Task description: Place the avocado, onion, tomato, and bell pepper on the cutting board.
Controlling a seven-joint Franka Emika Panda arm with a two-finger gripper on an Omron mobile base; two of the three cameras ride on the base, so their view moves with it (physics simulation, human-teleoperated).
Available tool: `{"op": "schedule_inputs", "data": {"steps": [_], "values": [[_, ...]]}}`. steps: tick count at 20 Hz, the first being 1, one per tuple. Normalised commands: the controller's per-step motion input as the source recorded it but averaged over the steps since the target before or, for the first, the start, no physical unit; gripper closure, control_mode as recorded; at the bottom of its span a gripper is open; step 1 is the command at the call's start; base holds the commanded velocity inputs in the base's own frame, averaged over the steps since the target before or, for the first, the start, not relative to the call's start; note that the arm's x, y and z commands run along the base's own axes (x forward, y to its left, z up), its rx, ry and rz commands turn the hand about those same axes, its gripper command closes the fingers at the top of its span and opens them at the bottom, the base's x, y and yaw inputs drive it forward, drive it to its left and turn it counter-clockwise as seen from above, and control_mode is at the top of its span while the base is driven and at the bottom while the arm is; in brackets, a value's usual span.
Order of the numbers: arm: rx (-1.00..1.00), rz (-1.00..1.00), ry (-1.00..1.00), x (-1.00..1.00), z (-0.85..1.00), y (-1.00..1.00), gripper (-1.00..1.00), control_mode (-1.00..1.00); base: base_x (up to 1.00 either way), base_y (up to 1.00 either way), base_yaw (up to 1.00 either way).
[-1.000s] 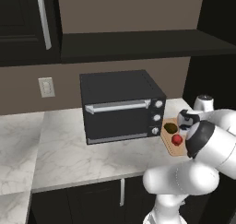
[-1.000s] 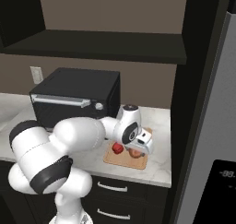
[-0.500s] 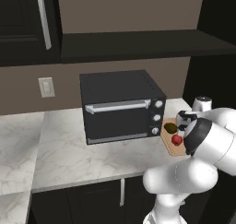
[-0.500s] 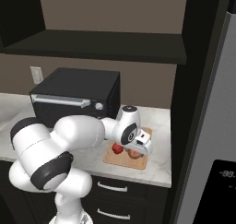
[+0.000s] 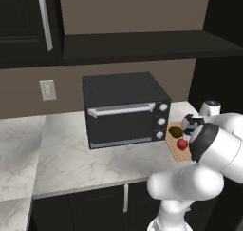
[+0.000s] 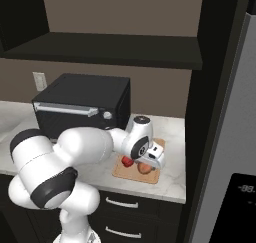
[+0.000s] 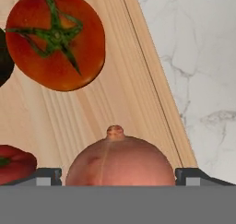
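No brand or readable writing shows; the fridge door (image 6: pixel 235 187) carries a small lit display too small to read.

The worktop (image 5: pixel 71 154) is white marble with grey veins, and a black toaster oven (image 5: pixel 124 109) stands toward its back. The white arm (image 6: pixel 80 147) reaches forward and bends down at the wrist over the worktop's right end, next to the oven.

There the cutting board (image 7: pixel 115 98) lies flat, light tan with straight grain, its long edge running beside bare marble. The tomato (image 7: pixel 55 38), orange-red with a green star-shaped stem, sits on the board away from that edge. The onion (image 7: pixel 120 163), a pale peach ball with a small nub on top, rests on the board close to the edge, between the fingertips (image 7: pixel 46 176). The gripper (image 7: pixel 119 177) has its jaws spread wide, each tip standing clear of the onion's sides with no contact visible. The bell pepper (image 7: pixel 16 163), red, shows in part at the board's near side. The avocado (image 5: pixel 175 131), dark olive, lies on the board's oven-side end, seen from the left base view.
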Motion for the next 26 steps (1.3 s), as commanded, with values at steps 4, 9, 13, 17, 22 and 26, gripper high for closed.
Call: {"op": "schedule_inputs", "data": {"steps": [4, 9, 13, 17, 22, 26], "values": [[0.00, 0.01, -0.02, 0.00, 0.15, 0.00, -1.00, -1.00, 0.00, 0.00, 0.00], [0.00, 0.01, -0.01, 0.00, 0.34, 0.00, -1.00, -1.00, 0.00, 0.00, 0.00], [0.00, 0.00, 0.00, -0.04, 0.42, 0.00, -1.00, -1.00, 0.00, 0.00, 0.00], [0.00, 0.00, 0.00, -0.21, 0.40, 0.00, -1.00, -1.00, 0.00, 0.00, 0.00], [0.00, 0.00, -0.06, -0.44, 0.40, 0.00, -1.00, -1.00, 0.00, 0.00, 0.00], [0.00, 0.00, -0.09, -0.66, 0.38, 0.00, -1.00, -1.00, 0.00, 0.00, 0.00]]}}
